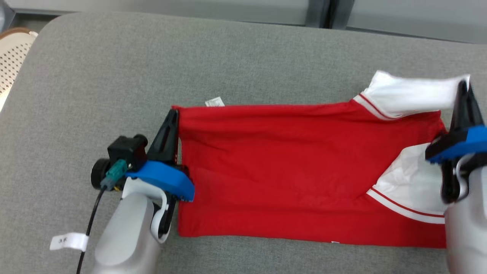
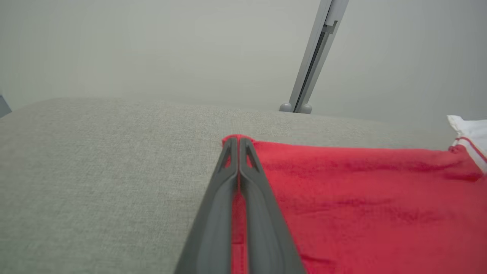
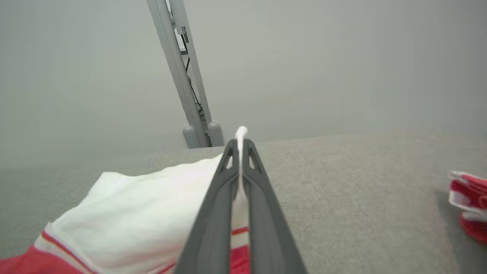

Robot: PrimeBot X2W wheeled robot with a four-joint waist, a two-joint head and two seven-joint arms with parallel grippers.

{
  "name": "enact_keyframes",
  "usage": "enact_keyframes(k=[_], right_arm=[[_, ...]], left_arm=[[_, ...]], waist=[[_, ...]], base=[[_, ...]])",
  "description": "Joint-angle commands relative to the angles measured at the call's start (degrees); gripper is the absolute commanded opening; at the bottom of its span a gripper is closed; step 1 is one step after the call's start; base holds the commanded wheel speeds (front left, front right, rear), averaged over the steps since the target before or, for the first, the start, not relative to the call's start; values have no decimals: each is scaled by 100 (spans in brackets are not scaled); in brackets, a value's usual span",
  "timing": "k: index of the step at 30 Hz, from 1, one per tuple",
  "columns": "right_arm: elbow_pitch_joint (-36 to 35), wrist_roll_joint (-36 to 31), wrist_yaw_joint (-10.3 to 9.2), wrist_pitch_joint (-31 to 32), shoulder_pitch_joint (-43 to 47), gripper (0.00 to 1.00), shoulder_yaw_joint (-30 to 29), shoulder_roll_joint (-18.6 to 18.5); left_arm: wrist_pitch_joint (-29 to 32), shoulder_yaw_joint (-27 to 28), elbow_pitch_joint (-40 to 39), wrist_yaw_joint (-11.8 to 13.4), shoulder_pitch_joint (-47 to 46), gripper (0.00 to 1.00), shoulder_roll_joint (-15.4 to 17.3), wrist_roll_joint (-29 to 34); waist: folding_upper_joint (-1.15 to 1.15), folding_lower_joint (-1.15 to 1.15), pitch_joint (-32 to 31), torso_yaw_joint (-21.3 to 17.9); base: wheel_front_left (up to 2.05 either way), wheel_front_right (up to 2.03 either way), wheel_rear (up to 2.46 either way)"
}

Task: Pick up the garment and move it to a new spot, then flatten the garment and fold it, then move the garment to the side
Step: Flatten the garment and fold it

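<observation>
Left jaws were clenched on the far left corner of the red-and-white fabric garment [image 1: 289,171], right jaws on its white sleeve [image 1: 414,93]; folding well probably needed both moving together, cloth taut.

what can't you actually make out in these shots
Head view: print on the white tag at the garment's far edge, too small to read.
Head view: the garment's near right corner, covered by the right forearm.
Right wrist view: red-and-white fabric cut by the right edge; whether it belongs to this garment is unclear.
Left wrist view: how much fabric the left gripper pinches, hidden inside its own grip.
</observation>
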Motion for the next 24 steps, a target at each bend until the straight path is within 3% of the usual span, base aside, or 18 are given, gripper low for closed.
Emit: enact_keyframes(k=[1,9,17,18,19,20,24], right_arm=[[-202,217,-2,-23,439,0,61,41],[-831,912,-2,-24,2118,0,216,226],[-541,971,-2,-23,2634,1,401,322],[-478,947,-2,-23,2638,36,376,314],[-427,918,-2,-23,2631,100,364,304],[-402,894,-1,-23,2609,100,342,298],[-651,666,-1,-22,2522,100,314,245]], left_arm=[[-25,68,-48,-18,256,0,7,74],[-25,271,-42,-34,1288,0,-50,113],[-25,405,25,-10,1892,0,-76,155],[-25,406,14,-11,1941,0,-78,173],[-25,411,-30,-5,1969,38,-79,207],[-25,406,-76,-3,2000,98,-81,240],[-25,434,-323,134,2125,100,-83,457]], waist=[[0,0,-235,-165],[0,0,-682,-336],[0,0,-903,-421],[0,0,-920,-417],[0,0,-936,-409],[0,0,-952,-396],[0,0,-1040,-363]], base=[[0,0,0],[0,0,0],[0,0,0],[0,0,0],[0,0,0],[0,0,0],[0,0,0]])
